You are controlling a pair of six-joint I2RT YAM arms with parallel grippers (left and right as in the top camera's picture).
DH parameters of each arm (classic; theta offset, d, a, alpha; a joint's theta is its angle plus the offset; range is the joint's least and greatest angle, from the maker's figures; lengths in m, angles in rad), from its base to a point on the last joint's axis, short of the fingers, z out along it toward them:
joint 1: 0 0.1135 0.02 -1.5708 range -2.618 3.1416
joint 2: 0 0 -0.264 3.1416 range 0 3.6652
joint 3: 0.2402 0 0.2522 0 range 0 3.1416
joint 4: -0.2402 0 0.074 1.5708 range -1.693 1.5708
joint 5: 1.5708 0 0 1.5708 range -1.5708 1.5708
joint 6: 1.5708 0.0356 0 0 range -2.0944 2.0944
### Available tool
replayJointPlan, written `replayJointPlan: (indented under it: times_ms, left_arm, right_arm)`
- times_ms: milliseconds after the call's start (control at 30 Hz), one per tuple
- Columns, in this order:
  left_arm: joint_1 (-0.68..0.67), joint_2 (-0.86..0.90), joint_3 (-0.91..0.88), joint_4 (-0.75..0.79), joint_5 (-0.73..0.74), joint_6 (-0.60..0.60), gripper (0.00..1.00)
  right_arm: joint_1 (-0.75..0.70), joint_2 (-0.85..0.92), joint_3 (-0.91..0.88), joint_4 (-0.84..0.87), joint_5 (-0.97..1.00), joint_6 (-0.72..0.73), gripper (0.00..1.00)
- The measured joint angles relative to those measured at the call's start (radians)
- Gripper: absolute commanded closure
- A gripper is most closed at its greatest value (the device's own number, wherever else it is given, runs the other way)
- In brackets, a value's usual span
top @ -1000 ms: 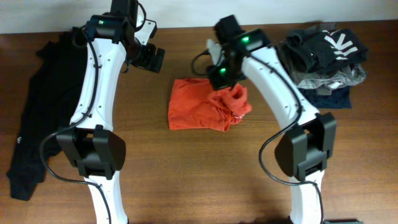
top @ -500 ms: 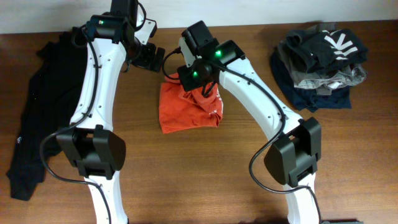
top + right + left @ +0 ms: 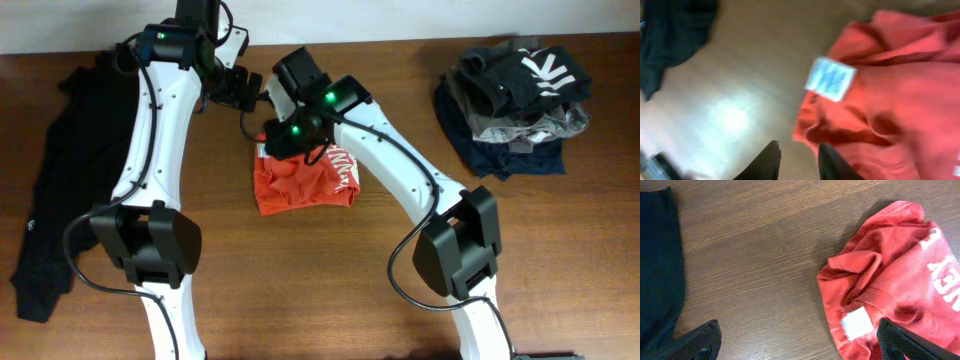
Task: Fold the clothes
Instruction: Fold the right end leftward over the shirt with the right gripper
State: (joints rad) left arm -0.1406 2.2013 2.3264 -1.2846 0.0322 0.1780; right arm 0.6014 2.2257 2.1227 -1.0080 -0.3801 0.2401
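Observation:
The orange-red T-shirt [image 3: 303, 182] lies folded in a small bundle mid-table, white lettering [image 3: 343, 166] on its right side. Its white neck label [image 3: 857, 322] faces up near the left edge. My right gripper [image 3: 280, 140] hovers over the bundle's far left corner; in the right wrist view its fingers [image 3: 799, 162] stand slightly apart with only table between them, the shirt [image 3: 890, 100] just to the right. My left gripper [image 3: 800, 347] is wide open above bare wood, and its right fingertip [image 3: 910, 345] sits over the shirt's edge [image 3: 890, 275]. A black garment [image 3: 55, 190] is spread at the far left.
A pile of dark and grey folded clothes [image 3: 515, 95] sits at the back right. The black garment's edge [image 3: 657, 265] shows close to my left gripper's left finger. The wall runs along the table's far edge [image 3: 400, 42].
My right gripper swept left across the shirt, carrying its right part over into a tighter bundle, and its jaws have since parted off the cloth. The left arm has not moved.

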Motion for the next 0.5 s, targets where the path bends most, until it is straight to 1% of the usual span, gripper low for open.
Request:
replayJointPlan:
  times_ms: [167,233,367,500]
  left_arm:
    - [0.019,0.000,0.000,0.002,-0.007,-0.013,0.01]
    - [0.033,0.000,0.000,0.002,-0.006,-0.027,0.01]
    - [0.058,0.000,0.000,-0.023,-0.003,-0.045,0.01]
    - [0.066,0.000,0.000,-0.066,-0.002,-0.049,0.01]
  right_arm:
    - [0.003,0.000,0.000,-0.002,-0.050,0.003,0.67]
    - [-0.003,0.000,0.000,-0.011,-0.057,0.003,0.64]
    - [-0.034,0.000,0.000,-0.066,-0.048,-0.002,0.48]
    - [-0.095,0.000,0.001,-0.149,-0.023,-0.046,0.45]
